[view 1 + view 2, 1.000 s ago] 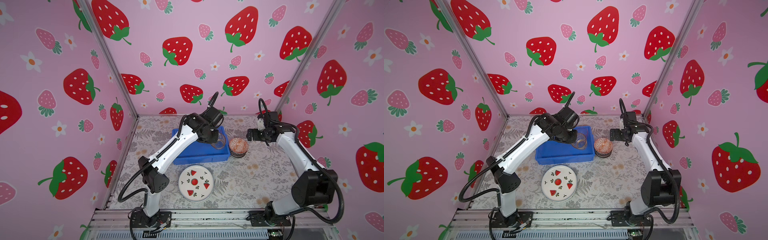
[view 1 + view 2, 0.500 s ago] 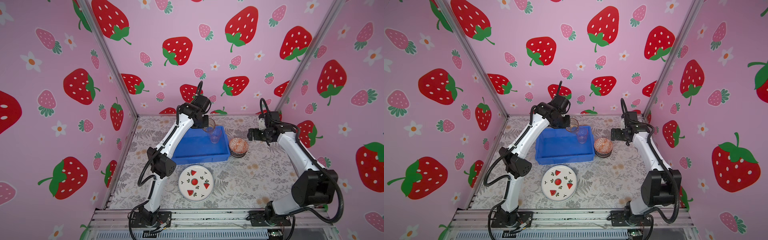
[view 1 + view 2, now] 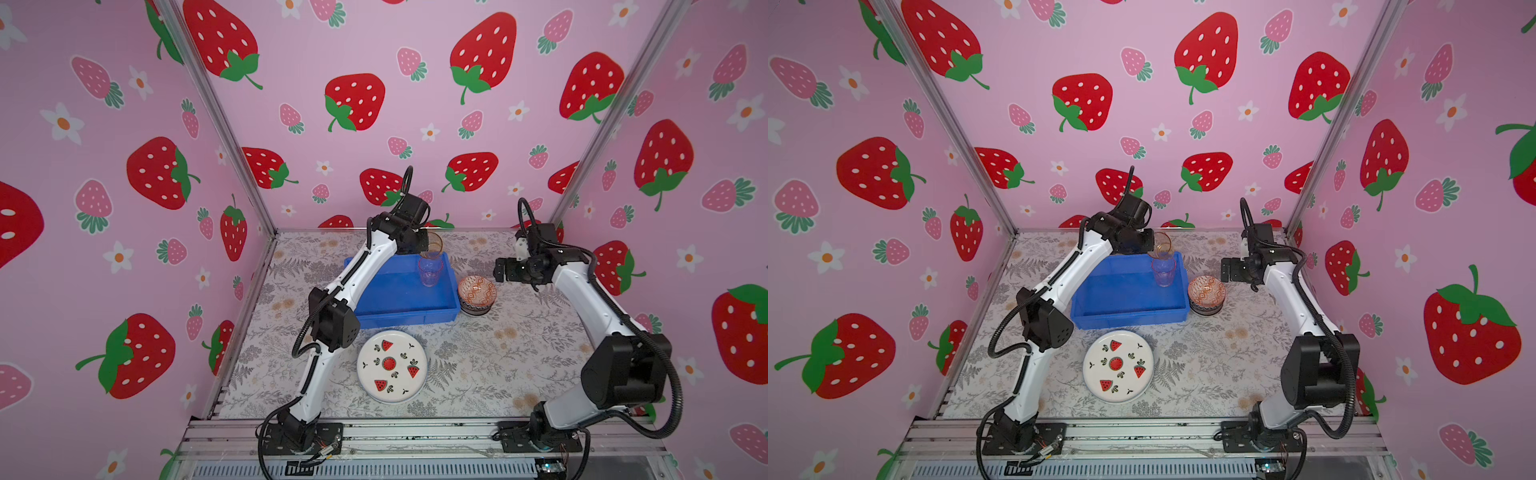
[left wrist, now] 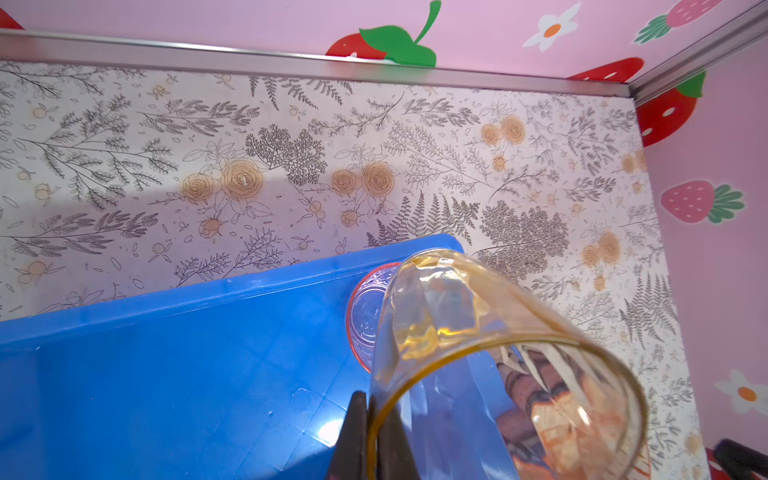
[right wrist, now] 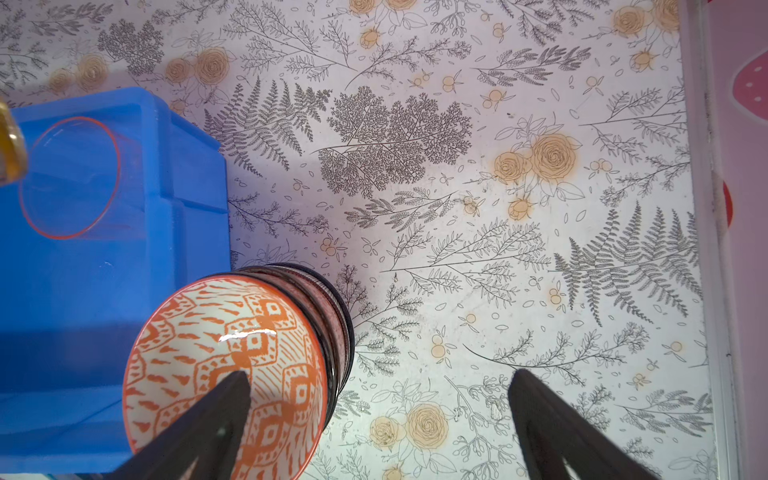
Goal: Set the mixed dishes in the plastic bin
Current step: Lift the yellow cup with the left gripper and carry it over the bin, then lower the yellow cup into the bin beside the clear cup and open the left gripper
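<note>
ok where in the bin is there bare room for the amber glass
The blue bin's floor is bare along its left and front walls. Its far right corner is crowded: a pink tumbler stands there, with the left gripper holding the amber tumbler just above. Stacked bowls sit outside the right wall.

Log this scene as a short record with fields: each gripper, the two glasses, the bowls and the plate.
left gripper: shut on amber tumbler, above the bin's far corner
right gripper: open, holding nothing
pink tumbler: upright inside the bin
bowl stack: on table, beside the bin
watermelon plate: on table, outside the bin
</note>
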